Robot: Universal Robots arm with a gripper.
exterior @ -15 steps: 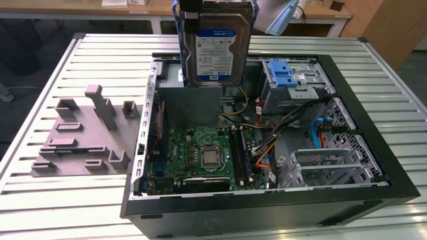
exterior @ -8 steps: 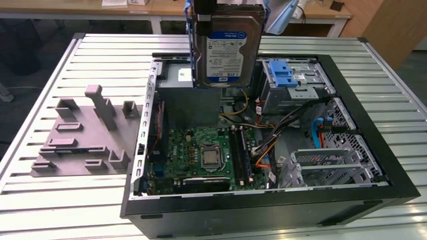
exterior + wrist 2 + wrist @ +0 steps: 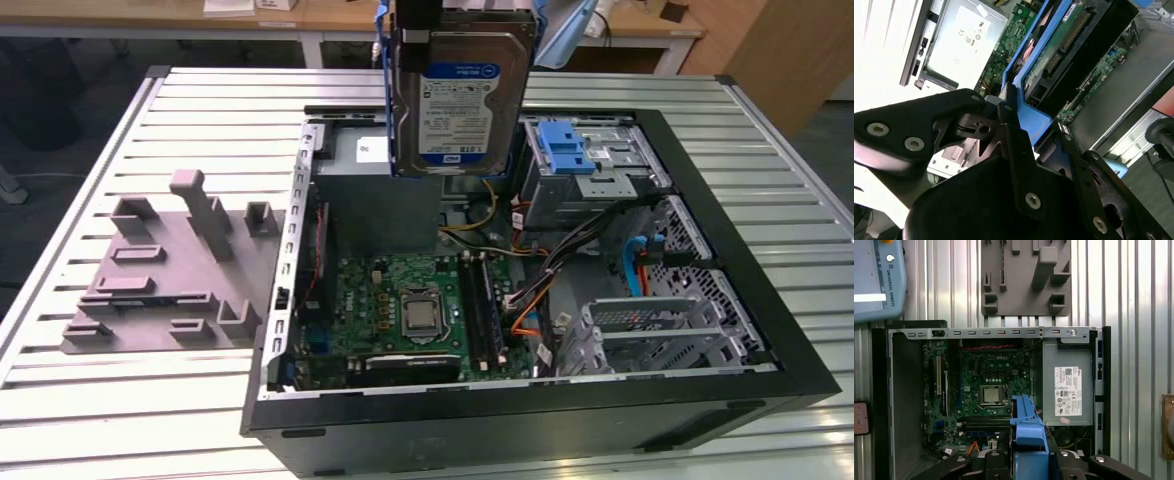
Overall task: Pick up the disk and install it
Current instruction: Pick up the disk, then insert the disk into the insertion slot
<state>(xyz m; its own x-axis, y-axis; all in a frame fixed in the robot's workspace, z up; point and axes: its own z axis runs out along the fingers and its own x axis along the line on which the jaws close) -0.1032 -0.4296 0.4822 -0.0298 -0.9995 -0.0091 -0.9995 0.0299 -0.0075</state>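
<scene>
The disk [image 3: 461, 100], a silver drive with a blue-and-white label in a blue carrier frame, hangs on edge above the far part of the open computer case [image 3: 727, 260]. My gripper [image 3: 454, 12] is shut on its top end. In both wrist views the black fingers [image 3: 1009, 135] clamp the blue carrier [image 3: 1036, 120] [image 3: 1026, 432], with the motherboard [image 3: 986, 385] below it. The disk is lifted free of the case, over the grey metal box [image 3: 380, 190]. The drive cage with the blue latch [image 3: 571, 150] is just to the exterior view's right of the disk.
The case lies open on a slatted metal table [image 3: 200, 100]. A grey plastic fixture [image 3: 174, 270] lies on the exterior view's left of the case. Loose cables [image 3: 587, 250] and more drive cages [image 3: 654, 330] fill the case's right side. A pendant [image 3: 876, 280] lies on the table.
</scene>
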